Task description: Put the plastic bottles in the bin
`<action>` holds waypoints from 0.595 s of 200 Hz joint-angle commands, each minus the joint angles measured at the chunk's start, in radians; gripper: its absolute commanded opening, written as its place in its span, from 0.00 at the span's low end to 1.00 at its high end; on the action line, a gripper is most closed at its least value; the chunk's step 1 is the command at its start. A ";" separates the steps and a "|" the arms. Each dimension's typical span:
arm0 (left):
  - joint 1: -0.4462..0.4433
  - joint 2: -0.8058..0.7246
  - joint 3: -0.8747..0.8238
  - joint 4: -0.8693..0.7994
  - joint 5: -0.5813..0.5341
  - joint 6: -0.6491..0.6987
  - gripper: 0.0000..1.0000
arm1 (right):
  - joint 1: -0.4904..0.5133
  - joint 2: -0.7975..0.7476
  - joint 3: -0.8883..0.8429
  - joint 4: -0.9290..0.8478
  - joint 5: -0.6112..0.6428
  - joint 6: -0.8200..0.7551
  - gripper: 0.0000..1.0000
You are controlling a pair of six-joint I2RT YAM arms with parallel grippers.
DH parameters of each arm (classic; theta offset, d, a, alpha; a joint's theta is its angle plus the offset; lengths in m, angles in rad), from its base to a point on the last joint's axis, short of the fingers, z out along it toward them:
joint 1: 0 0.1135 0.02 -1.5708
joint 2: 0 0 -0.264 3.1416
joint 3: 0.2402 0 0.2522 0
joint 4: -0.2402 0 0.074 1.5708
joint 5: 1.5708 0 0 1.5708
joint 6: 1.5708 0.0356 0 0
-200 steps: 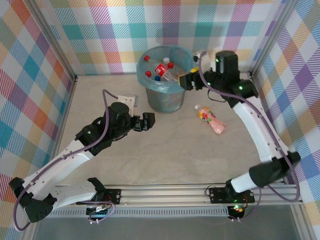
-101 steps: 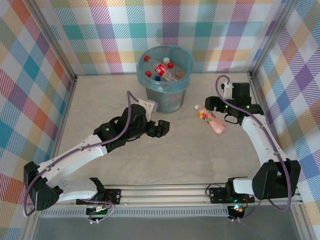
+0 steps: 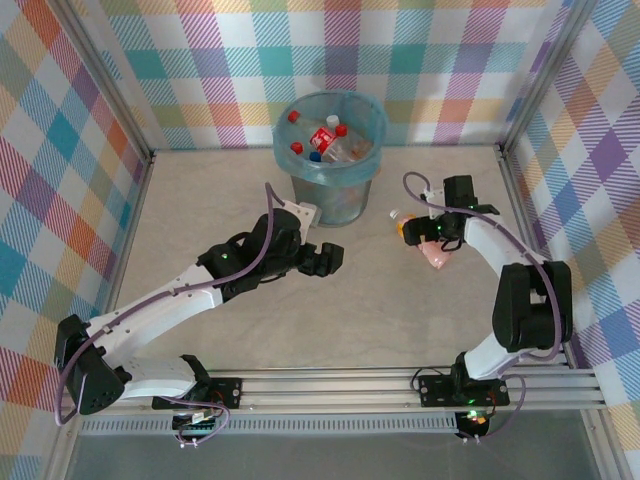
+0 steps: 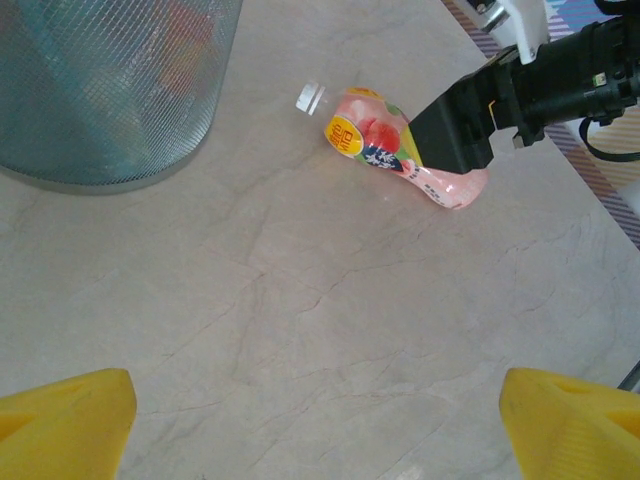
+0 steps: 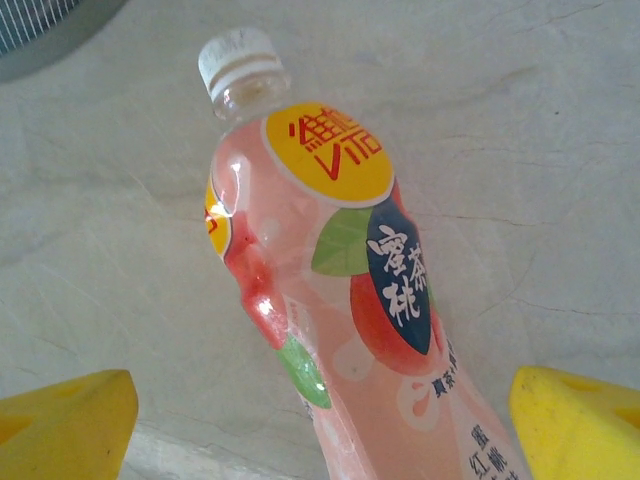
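A pink peach-tea plastic bottle (image 3: 436, 257) with a white cap lies on the table right of the bin (image 3: 340, 205), cap toward the bin. My right gripper (image 3: 427, 234) hangs low over it, open. In the right wrist view its yellow fingertips (image 5: 62, 425) stand wide on either side of the bottle's (image 5: 345, 300) lower body without touching it. Several other bottles (image 3: 325, 140) with red and blue caps lie inside the bin. My left gripper (image 3: 326, 260) is open over bare table near the bin's base. It looks toward the pink bottle (image 4: 385, 148) and the right gripper (image 4: 468, 120).
The bin's mesh wall (image 4: 110, 90) stands close on the left of the left wrist view. Checked walls close off the table at the back and sides. A metal rail (image 3: 330, 385) runs along the near edge.
My right arm swung from the bin's rim down to the pink bottle and its jaws spread wider. The left arm shifted a little right and down, in front of the bin's base.
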 commanded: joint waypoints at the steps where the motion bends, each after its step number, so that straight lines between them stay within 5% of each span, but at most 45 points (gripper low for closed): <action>1: -0.013 0.023 0.008 0.000 -0.007 0.008 0.94 | 0.003 0.039 0.005 -0.025 -0.012 -0.087 0.96; 66: -0.013 0.060 0.039 -0.027 -0.019 0.002 0.94 | 0.015 0.152 0.034 -0.079 0.055 -0.116 0.95; 119: -0.014 0.062 0.040 -0.039 -0.030 -0.008 0.94 | 0.015 0.199 0.047 -0.091 0.075 -0.109 0.81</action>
